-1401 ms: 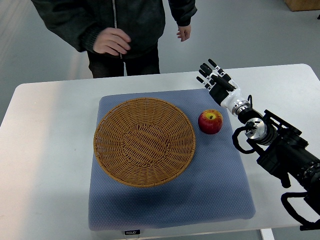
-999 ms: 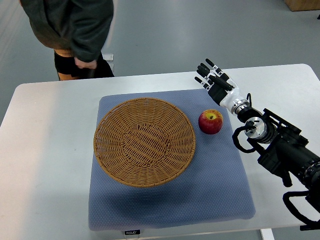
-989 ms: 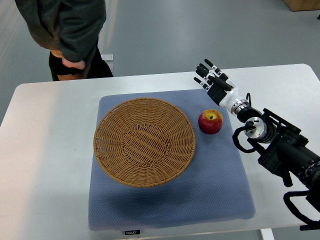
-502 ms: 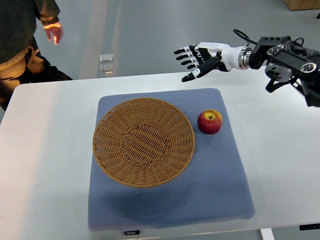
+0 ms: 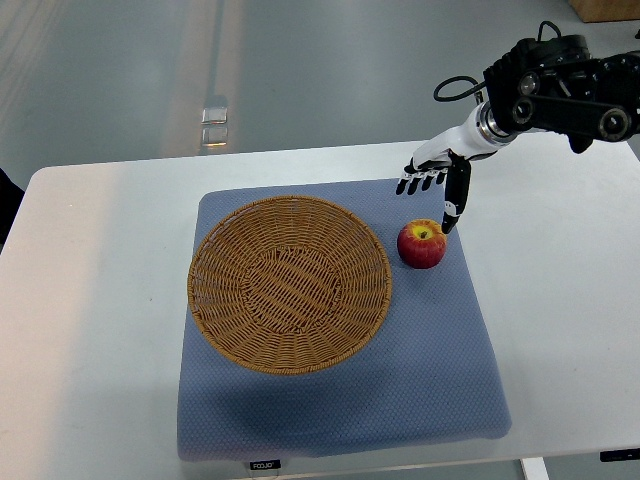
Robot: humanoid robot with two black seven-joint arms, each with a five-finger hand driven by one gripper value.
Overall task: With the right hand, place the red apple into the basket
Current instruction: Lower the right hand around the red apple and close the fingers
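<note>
A red apple with a yellow patch lies on the blue mat, just right of the round wicker basket. The basket holds nothing. My right hand hangs just above and behind the apple, fingers pointing down and spread, the thumb reaching to the apple's right side. It holds nothing. Its arm comes in from the upper right. The left arm does not show.
The mat lies on a white table. The far table edge runs just behind the hand. Grey floor lies beyond. A dark sliver of a person's clothing shows at the left edge.
The right hand has come down from above the table's far edge to just over the apple, fingers now pointing down. The person has moved out to the left.
</note>
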